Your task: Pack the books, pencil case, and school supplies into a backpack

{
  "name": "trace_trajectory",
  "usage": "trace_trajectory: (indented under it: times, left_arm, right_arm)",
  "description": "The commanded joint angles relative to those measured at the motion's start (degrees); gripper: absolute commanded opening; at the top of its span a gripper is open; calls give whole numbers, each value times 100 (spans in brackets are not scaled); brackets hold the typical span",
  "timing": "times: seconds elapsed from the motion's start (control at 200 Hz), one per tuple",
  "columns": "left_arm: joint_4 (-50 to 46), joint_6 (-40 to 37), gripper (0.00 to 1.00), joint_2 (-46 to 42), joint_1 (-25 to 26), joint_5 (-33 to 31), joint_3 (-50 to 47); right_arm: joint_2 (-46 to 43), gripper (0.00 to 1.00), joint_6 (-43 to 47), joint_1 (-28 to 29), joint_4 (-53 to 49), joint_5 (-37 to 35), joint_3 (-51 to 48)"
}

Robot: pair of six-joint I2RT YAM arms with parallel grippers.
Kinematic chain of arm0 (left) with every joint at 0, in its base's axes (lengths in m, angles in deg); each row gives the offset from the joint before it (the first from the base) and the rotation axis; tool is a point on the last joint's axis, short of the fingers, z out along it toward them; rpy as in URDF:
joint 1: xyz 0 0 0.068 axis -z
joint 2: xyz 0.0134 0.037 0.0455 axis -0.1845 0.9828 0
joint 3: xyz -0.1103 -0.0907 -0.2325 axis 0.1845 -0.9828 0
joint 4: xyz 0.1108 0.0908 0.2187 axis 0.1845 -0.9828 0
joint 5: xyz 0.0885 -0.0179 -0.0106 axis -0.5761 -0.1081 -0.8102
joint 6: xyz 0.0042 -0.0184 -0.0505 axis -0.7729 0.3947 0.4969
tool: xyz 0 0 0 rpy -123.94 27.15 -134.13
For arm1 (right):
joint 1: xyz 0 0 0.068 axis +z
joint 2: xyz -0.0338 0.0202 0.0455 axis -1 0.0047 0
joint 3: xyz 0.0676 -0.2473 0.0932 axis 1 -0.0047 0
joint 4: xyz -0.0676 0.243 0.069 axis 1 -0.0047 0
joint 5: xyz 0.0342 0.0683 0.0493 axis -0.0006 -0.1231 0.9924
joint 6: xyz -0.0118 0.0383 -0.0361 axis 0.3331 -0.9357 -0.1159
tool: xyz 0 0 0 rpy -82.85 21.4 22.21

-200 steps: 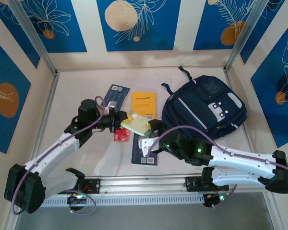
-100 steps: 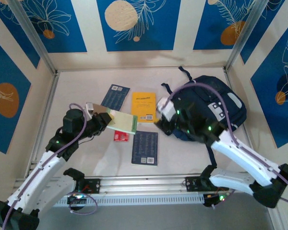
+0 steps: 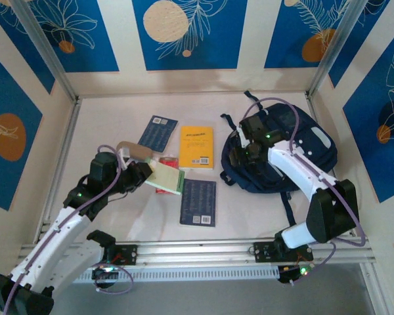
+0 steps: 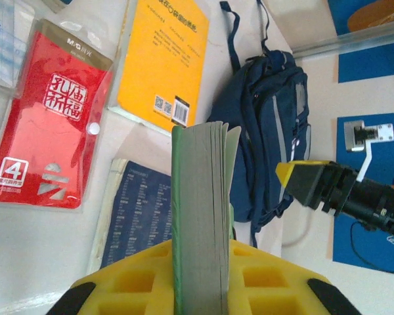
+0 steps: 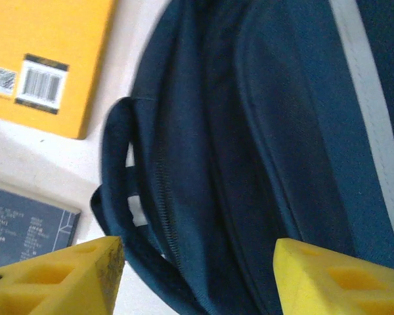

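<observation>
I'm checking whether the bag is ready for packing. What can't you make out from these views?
- Backpack zipper, open or shut: right wrist view shows dark folds; in the top view the right arm overlaps it.
- Red packet: top view, mostly hidden under the green pad held by the left gripper.
- Green pad's cover: left wrist view sees it edge-on.
- Near navy book print: too small in the top view.

I am wearing white shells along my left arm (image 3: 59, 223) and right arm (image 3: 295, 172), with black housings bulging at each joint. A purple cable (image 3: 276, 105) is running along each one. Small green lights are glowing on my black wrists, another at five o'clock overhead. My left hand (image 4: 200, 282) and right hand (image 5: 197, 275) are showing yellow fingers (image 5: 59, 275) moulded with square pockets.
</observation>
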Motion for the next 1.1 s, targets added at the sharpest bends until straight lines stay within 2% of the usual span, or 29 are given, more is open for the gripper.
trace_trajectory:
  times: [0.0,0.26,0.545,0.64,0.735,0.785,1.095]
  left_arm:
    - [180,-91,0,-139,-35,296,34]
    - [285,-87,0,-103,-36,443,72]
    - [84,-74,0,-260,-36,434,29]
    - [31,-92,0,-279,-34,443,24]
    - [-10,-84,0,-270,-35,405,33]
    - [-14,-68,0,-268,-35,384,50]
    - [-188,-307,0,-66,-35,270,383]
  right_arm:
    - [125,60,-426,-326,-135,590,77]
    - [452,46,-481,-593,91,1313,116]
    - [983,48,-742,-592,247,1566,-4]
    - [1140,33,-796,-599,268,1566,9]
    - [1028,9,-965,-598,273,1599,103]
    - [854,0,-1102,-590,272,1552,156]
    - [-401,0,-2360,-786,36,1750,454]
